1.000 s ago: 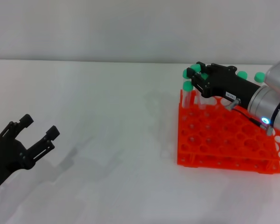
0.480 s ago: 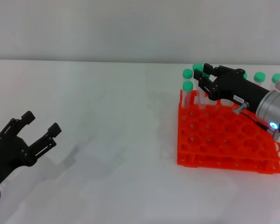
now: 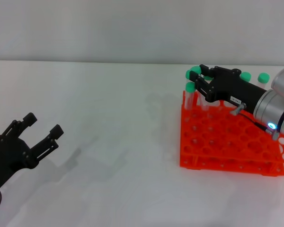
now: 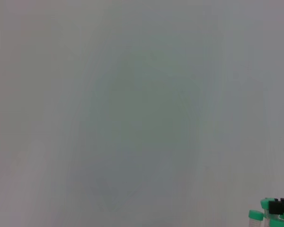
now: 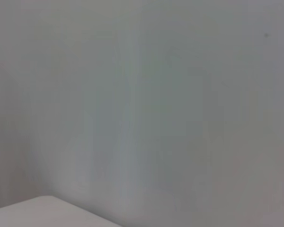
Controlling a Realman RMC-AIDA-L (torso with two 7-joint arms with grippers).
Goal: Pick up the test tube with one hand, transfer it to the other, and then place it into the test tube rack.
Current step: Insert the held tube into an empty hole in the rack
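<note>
right hand (image 3: 201, 81) — we are reaching over the far-left corner of the orange-red test tube rack (image 3: 227, 142), jaws curling among green-capped tubes; a pinch we cannot tell | test tube (image 3: 191, 92) — standing upright in that corner hole, cap up, axis vertical | left hand (image 3: 35, 137) — we are hovering over the surface (image 3: 113, 113), jaws spread, likely awaiting handover
</note>
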